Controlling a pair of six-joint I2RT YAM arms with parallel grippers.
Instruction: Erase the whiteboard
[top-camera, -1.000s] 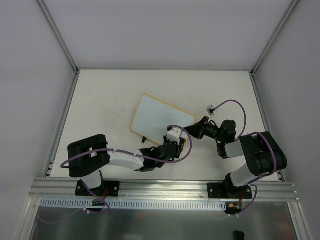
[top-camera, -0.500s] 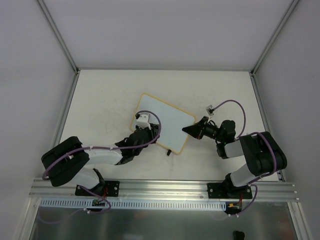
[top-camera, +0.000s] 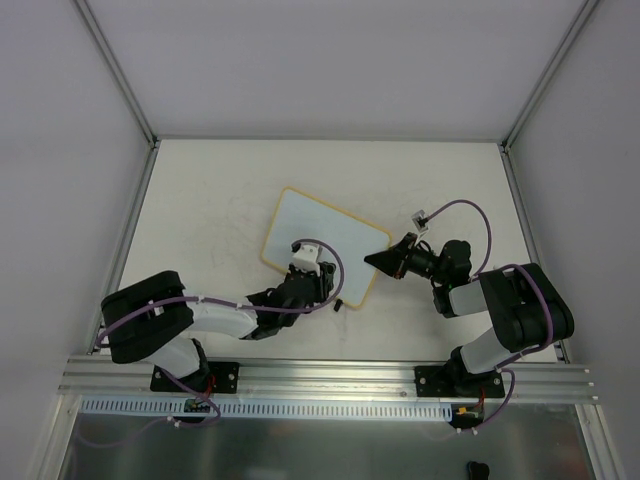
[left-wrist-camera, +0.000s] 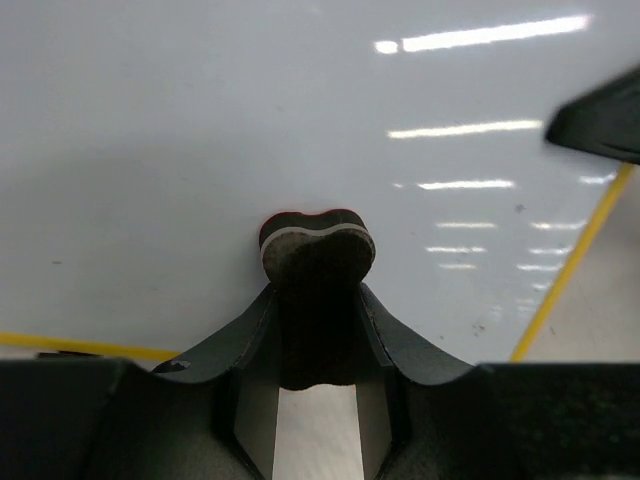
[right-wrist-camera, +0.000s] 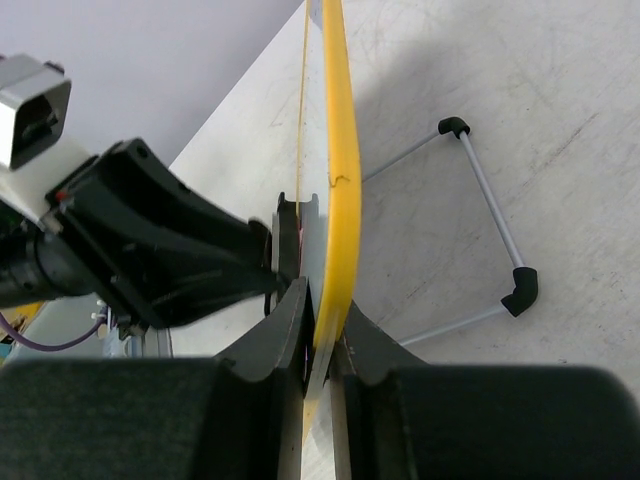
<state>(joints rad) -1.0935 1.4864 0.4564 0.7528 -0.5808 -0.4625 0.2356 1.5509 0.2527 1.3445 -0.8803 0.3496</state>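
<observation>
The whiteboard (top-camera: 325, 232) lies tilted near the table's middle, white with a thin yellow frame, and its face (left-wrist-camera: 250, 120) shows no writing, only a few faint specks. My left gripper (top-camera: 314, 276) is over the board's near edge, shut on a small black eraser (left-wrist-camera: 318, 248) whose end presses against the white face. My right gripper (top-camera: 378, 261) is shut on the board's right edge, its jaws pinching the yellow frame (right-wrist-camera: 338, 150). In the left wrist view the right gripper's tip (left-wrist-camera: 600, 118) shows at the upper right.
A thin wire stand (right-wrist-camera: 488, 212) with black end caps sticks out from the board's back onto the table. One black foot (top-camera: 340, 304) pokes out below the board's near edge. Grey walls and metal rails (top-camera: 320, 375) bound the table.
The left gripper with the eraser swept from the board's near right corner to its left part, then came back toward the middle of the near edge. The right gripper kept its hold.
</observation>
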